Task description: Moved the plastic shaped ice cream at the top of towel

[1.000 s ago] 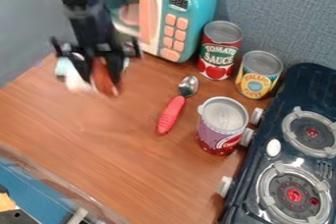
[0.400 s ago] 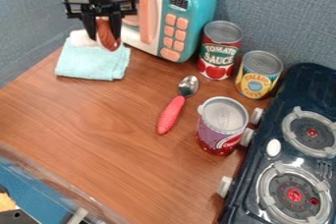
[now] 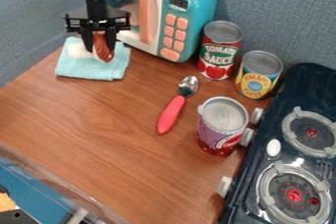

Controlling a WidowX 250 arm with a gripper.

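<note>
Where the pincer (image 3: 99, 47) is closed around the ice cream (image 3: 103, 52), fingers (image 3: 87, 40) partly hide it.

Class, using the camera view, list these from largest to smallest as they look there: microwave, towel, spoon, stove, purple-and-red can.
1. Stove
2. Microwave
3. Towel and purple-and-red can: too alike to rank, with the can perhaps helped by nearness to the camera
4. Spoon
</note>
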